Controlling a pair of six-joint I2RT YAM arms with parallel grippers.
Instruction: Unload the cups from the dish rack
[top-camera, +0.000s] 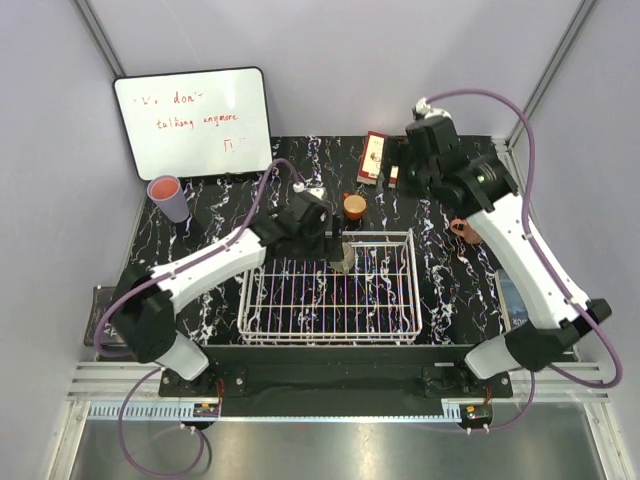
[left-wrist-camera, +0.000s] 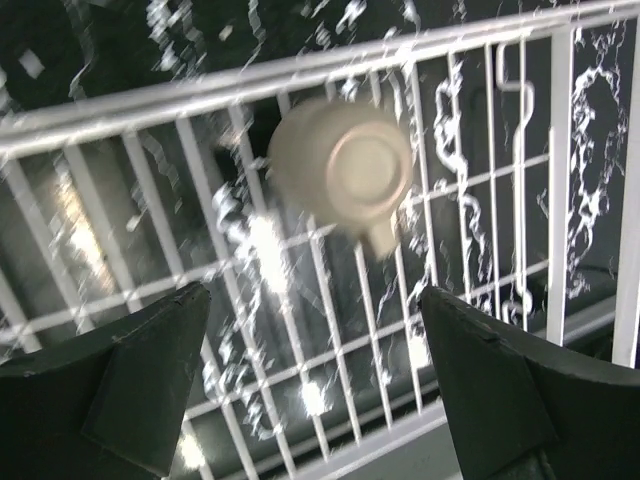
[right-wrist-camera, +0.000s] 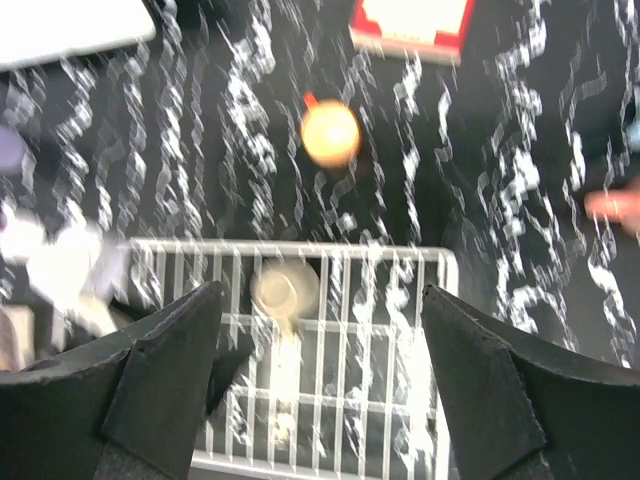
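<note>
The white wire dish rack (top-camera: 385, 318) stands at the table's near middle. A grey-olive cup (top-camera: 343, 259) sits upside down at its far edge, and also shows in the left wrist view (left-wrist-camera: 340, 165) and the right wrist view (right-wrist-camera: 285, 288). My left gripper (top-camera: 331, 240) hangs open and empty just above that cup (left-wrist-camera: 312, 300). An orange-red cup (top-camera: 354, 206) stands behind the rack. A salmon-pink mug (top-camera: 461, 228) lies to the rack's right. A lavender tumbler with a pink rim (top-camera: 170, 198) stands far left. My right gripper (top-camera: 415, 165) is high at the back, open and empty (right-wrist-camera: 322, 295).
A whiteboard with red writing (top-camera: 193, 122) leans against the back left wall. A red-and-cream book (top-camera: 374, 158) lies at the back of the table by my right gripper. The black marbled table (top-camera: 210, 225) ends at grey walls on both sides.
</note>
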